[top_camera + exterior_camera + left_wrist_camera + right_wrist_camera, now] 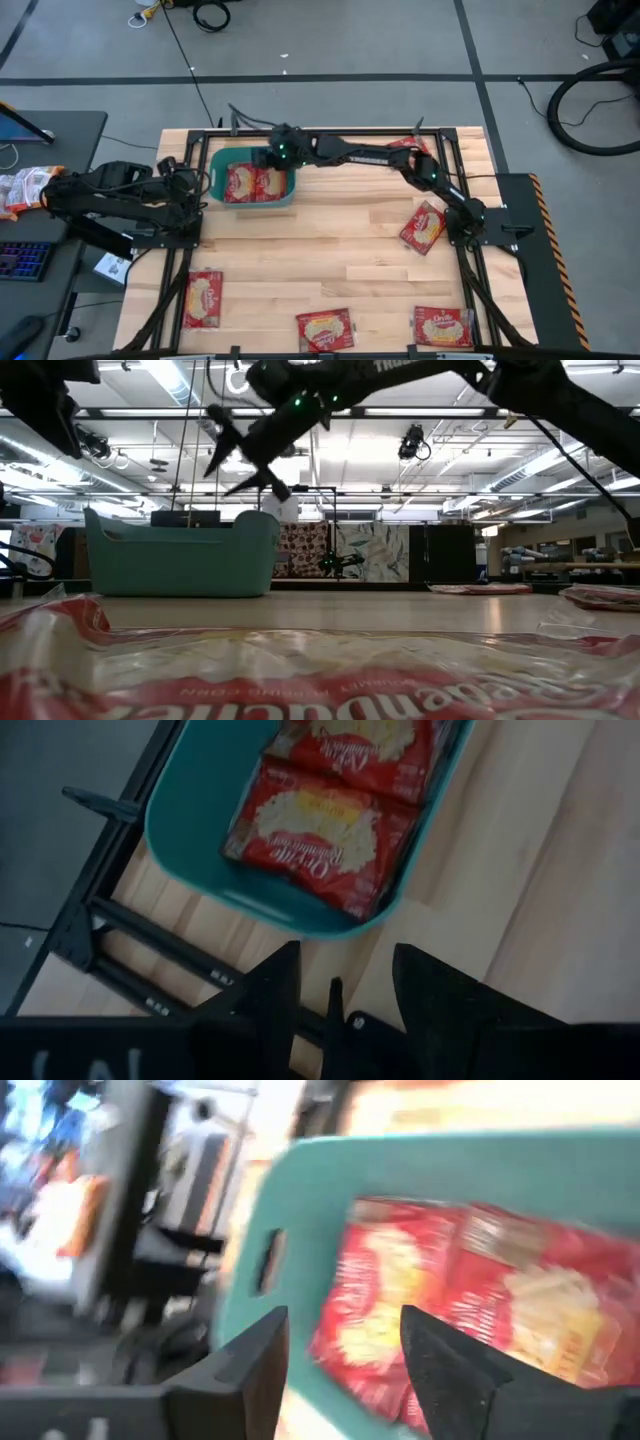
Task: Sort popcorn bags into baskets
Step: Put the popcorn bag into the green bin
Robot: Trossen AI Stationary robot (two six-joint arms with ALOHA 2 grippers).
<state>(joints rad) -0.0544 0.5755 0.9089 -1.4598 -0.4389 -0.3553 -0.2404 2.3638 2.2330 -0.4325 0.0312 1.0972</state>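
The teal basket (214,182) sits near the table's far edge and holds two red popcorn bags (254,185) lying flat side by side. My right gripper (266,156) hovers open and empty over the basket's far rim; the low view shows my right gripper (245,460) above the basket (180,555). In the right wrist view the bags (400,1300) lie in the basket (300,1200) just below. My left gripper (340,990) is open and empty just left of the basket (190,810). More bags lie flat on the table: (423,228), (204,298), (323,328), (443,326).
A bag lying close to the low camera (300,680) fills that view's foreground. A dark side desk left of the table carries white-and-orange packets (22,190) and a keyboard (22,262). Black frame rails (180,245) run along the table's sides. Bare wood lies mid-table (320,250).
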